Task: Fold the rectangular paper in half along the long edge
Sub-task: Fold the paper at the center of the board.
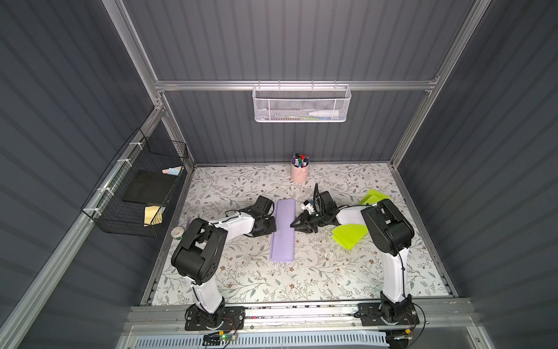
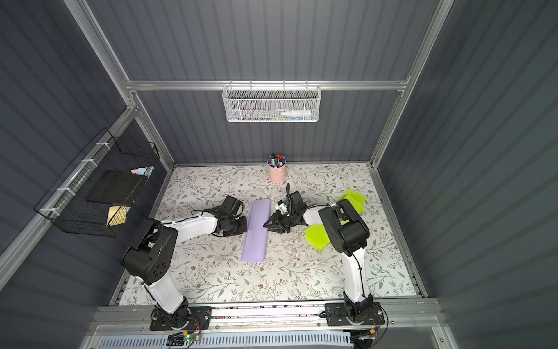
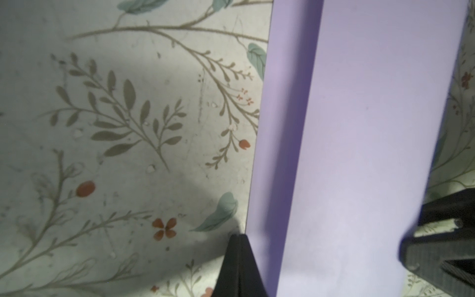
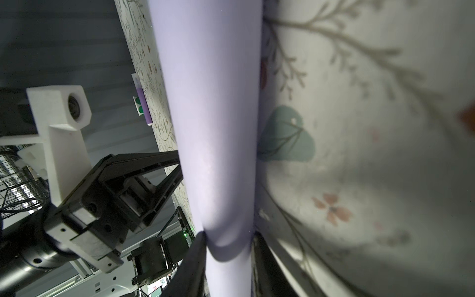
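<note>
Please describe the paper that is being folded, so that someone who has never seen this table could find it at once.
Start at the floral table and go to its middle, in front of the pink marker cup. There lies a long lilac paper, folded over lengthwise into a narrow strip. Its neighbours, the lime green papers to its right, are brighter and wedge-shaped.

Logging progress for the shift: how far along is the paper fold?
Done: the purple paper is doubled over lengthwise. In hand: the right gripper pinches the rounded, uncreased fold; the left gripper, open, sits at the free edges. Remaining: align the offset edges and press the crease flat.
</note>
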Controlling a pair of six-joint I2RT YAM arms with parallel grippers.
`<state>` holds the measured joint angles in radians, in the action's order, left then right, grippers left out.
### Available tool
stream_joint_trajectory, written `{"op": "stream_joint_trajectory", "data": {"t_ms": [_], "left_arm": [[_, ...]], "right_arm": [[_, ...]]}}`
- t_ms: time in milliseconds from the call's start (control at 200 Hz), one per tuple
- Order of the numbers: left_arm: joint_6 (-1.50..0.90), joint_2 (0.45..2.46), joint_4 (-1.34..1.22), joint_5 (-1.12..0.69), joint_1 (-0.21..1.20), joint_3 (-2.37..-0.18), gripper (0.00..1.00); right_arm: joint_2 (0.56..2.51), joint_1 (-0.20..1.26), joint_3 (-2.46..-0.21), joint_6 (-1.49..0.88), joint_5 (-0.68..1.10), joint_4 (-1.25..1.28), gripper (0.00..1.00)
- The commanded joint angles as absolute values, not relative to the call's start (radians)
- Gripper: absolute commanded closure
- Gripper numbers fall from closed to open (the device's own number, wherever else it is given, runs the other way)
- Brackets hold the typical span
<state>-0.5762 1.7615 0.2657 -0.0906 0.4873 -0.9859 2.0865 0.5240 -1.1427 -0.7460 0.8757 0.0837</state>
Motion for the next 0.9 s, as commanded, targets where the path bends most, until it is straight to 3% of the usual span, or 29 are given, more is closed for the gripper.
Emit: {"op": "stream_joint_trajectory", "data": {"t_ms": [0,896], "left_arm": [[-0.573,1.796,0.278,-0.097,0.488,-0.954,0.98],[-0.572,1.802,0.265,-0.105,0.488,-0.946,0.99]], "right_arm": [[2.111,0.532,-1.182,-0.718,0.867,0.041,0.68],[2.179,0.574,-1.335,-0.634,0.818,-0.165,0.68]]}}
